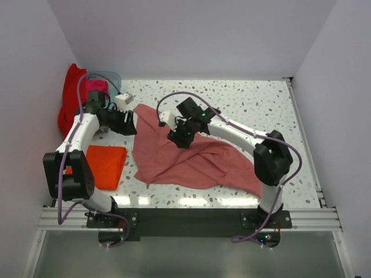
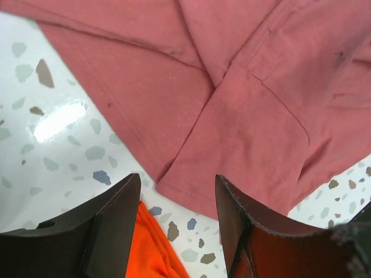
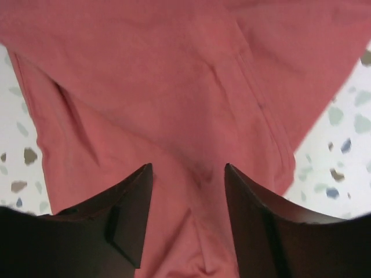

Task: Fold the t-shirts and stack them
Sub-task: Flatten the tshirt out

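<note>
Two tees look parked on purpose: the red tee (image 1: 69, 101) and magenta tee (image 1: 94, 86) are bunched in the upper left corner by the basket (image 1: 113, 76), out of the way, probably waiting their turn. The orange tee (image 1: 105, 165) lies folded flat at lower left of the top view, right by the left arm's base, so that's likely the start of the stack

The pink tee (image 1: 191, 159) is the one being worked. It's spread rumpled over the middle of the table (image 1: 261, 107), one end trailing to lower right and a point reaching toward upper left

The left arm bends up from lower left, and the left gripper (image 1: 128, 123) sits at that upper left edge of the pink tee. Its jaws are apart with nothing between them, and its wrist view shows a turned-over pink flap just ahead of the fingers (image 2: 124, 197)

The right arm stretches from lower right across to the middle, with the right gripper (image 1: 177, 138) tipped down over the upper part of the tee. Its jaws are spread too, with pink cloth under the gap. Can't tell if the tips touch the cloth. Looks like both are lining up a grab to straighten it before folding
</note>
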### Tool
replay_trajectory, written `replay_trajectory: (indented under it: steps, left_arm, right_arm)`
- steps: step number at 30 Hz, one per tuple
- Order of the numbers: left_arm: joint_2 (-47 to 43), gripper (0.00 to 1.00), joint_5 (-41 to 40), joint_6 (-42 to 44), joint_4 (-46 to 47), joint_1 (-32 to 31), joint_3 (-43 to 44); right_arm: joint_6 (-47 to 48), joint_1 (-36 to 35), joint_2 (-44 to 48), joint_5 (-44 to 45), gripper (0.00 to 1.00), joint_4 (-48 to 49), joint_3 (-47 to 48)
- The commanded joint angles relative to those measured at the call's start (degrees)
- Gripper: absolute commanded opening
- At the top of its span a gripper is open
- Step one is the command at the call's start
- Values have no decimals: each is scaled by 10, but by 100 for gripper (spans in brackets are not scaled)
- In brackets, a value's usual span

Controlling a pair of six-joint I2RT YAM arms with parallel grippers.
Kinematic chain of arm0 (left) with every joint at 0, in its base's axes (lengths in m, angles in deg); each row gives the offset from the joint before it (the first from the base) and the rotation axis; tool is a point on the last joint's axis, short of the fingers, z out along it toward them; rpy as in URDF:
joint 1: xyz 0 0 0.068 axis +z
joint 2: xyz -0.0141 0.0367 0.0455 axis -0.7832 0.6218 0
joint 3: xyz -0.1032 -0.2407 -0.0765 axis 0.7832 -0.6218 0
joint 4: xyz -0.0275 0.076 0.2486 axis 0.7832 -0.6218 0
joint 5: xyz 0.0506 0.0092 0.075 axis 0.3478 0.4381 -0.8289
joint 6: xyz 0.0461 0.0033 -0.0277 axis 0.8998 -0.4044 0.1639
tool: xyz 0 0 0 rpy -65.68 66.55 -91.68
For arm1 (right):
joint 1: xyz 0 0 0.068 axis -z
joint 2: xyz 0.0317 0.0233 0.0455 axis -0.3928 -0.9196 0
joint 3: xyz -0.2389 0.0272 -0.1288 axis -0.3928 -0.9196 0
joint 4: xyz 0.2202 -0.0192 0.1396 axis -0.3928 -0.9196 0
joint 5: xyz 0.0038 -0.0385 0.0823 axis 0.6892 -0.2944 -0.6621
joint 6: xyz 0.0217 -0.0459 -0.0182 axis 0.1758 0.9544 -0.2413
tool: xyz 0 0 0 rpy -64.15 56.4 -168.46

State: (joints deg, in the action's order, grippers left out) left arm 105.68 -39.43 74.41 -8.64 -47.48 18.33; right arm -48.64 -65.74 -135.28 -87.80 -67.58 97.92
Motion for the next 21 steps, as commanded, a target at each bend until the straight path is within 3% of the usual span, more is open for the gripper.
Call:
replay_trajectory:
  steps: [1, 3, 8, 12, 21]
  left_arm:
    - [-31, 59, 6, -52, 8, 49, 13]
    - [-37, 59, 13, -73, 2, 71, 27]
    - [-61, 58, 20, -125, -6, 111, 74]
    - [-60, 59, 38, -127, -37, 157, 106]
    - [-74, 60, 57, -78, -96, 202, 111]
  right_arm:
    - [-47, -37, -29, 1, 52, 115, 52]
    - [-91, -66, -62, -1, 47, 153, 83]
    - [-190, -122, -131, 9, 46, 217, 133]
    - [-203, -164, -211, 39, 47, 240, 188]
    - [-231, -174, -310, 75, 47, 245, 296]
